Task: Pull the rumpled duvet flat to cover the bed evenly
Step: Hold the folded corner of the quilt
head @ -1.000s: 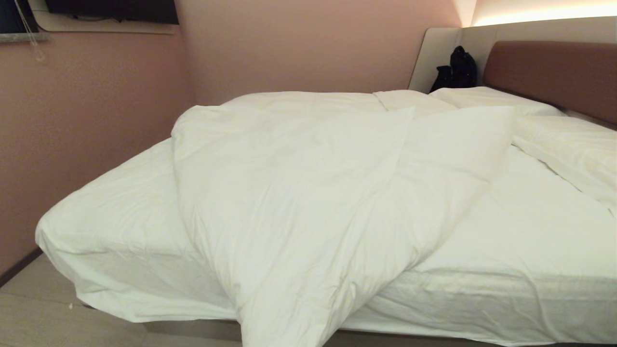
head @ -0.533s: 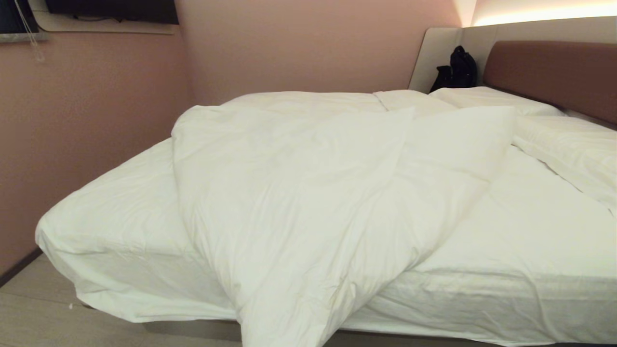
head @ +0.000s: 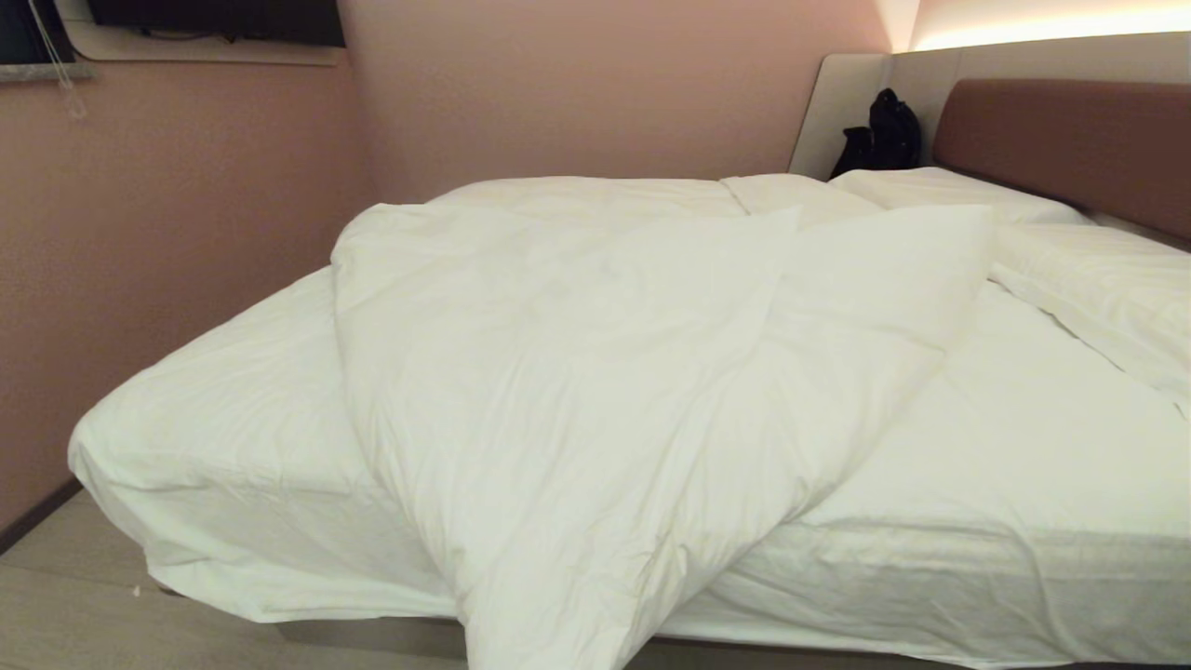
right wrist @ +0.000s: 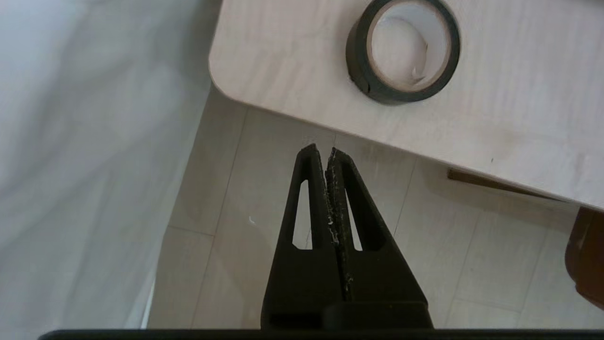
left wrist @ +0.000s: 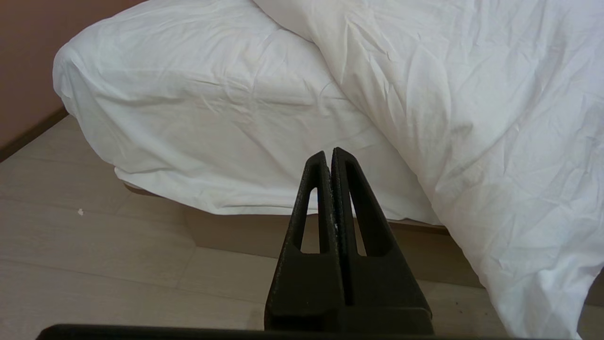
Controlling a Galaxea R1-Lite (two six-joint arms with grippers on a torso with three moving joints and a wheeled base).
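Pale wood-look floor tiles are running beneath everything nearest the robot. Over them the left gripper is hanging clear of the bed, its two black fingers pressed together with nothing between them, pointing toward the near side of the mattress. The right gripper is likewise hovering above the floor, fingers together and empty, white flecks showing along their seam; beside it a light wooden tabletop is carrying a roll of dark tape, and a blurred white fabric edge is filling one side of the right wrist view.

Neither arm is showing in the head view. Next out, the bed is sitting low, its sheeted mattress side facing the robot. The duvet is lying bunched in a diagonal heap across the middle, one fold spilling over the near edge toward the floor, leaving bare sheet on both sides. Farther back, pillows are resting against the reddish-brown headboard, with a black bag standing at the far corner. Pink walls are closing the room.
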